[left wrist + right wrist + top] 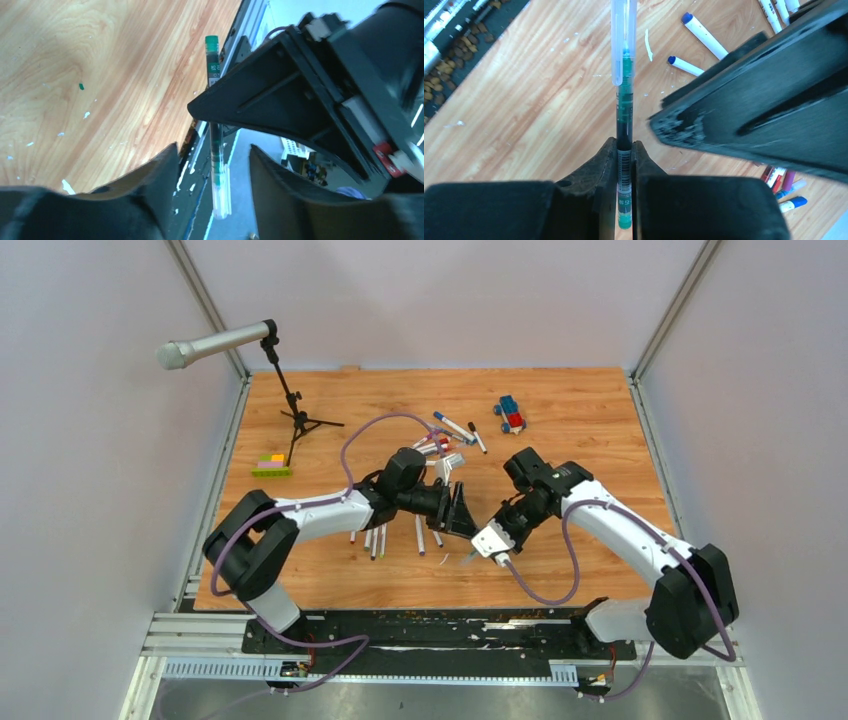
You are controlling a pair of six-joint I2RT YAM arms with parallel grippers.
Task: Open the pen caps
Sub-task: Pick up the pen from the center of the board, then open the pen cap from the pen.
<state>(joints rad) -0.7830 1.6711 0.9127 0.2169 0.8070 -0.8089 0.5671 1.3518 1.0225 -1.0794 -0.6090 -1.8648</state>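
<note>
A slim green pen [625,100] with a dark barrel stands clamped between the fingers of my right gripper [625,150], which is shut on its rear barrel. The pen's clear cap [623,40] sits on the far tip. In the left wrist view the same pen [215,145] hangs down between the fingers of my left gripper [212,172]. Those jaws are open, with a gap on each side of the clear cap [221,195]. From above, the left gripper [462,515] and right gripper [478,548] meet tip to tip over the table's front middle.
Several capped pens [440,445] lie scattered behind the grippers, and several more pens [375,540] lie under the left arm. A blue-and-red toy car [511,414] sits at the back. A microphone stand [295,415] and a green-yellow brick bar [271,468] stand at the left.
</note>
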